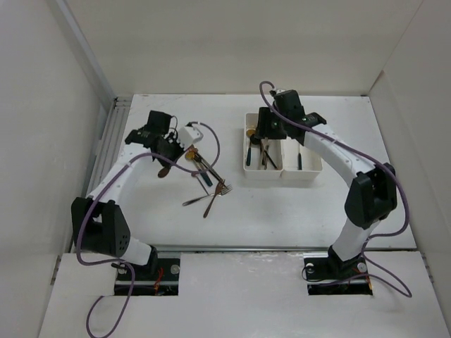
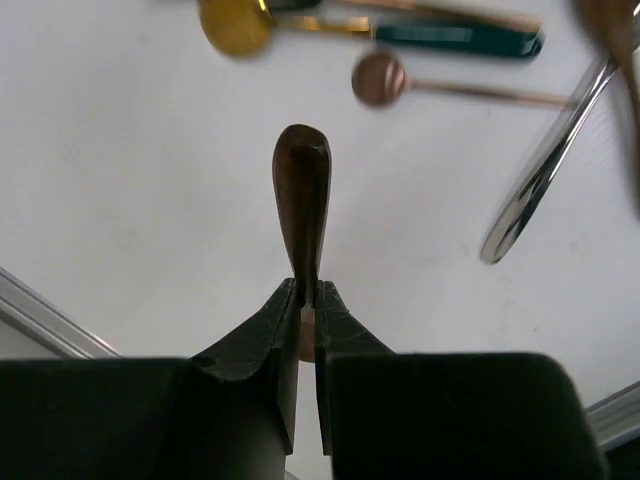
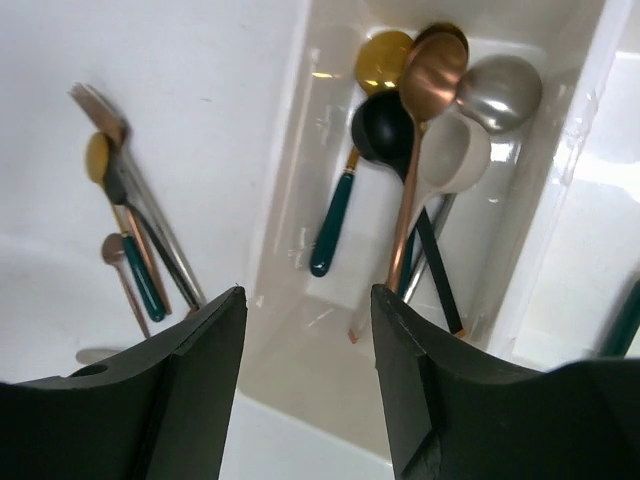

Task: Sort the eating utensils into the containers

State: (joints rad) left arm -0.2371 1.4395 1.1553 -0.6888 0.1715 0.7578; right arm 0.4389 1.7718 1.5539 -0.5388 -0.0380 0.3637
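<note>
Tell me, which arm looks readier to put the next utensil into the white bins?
Right, probably: the left hand is shut on the brown wooden utensil, while the right hand hangs open and empty above a bin of spoons, ready to take it.

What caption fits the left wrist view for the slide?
Left jaws shut on the brown wooden utensil; gold spoon and copper spoon lie beyond.

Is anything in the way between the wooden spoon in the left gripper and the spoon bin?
Yes: the right gripper, open, hangs right above the spoon bin, but it is ready to take the wooden spoon.
</note>
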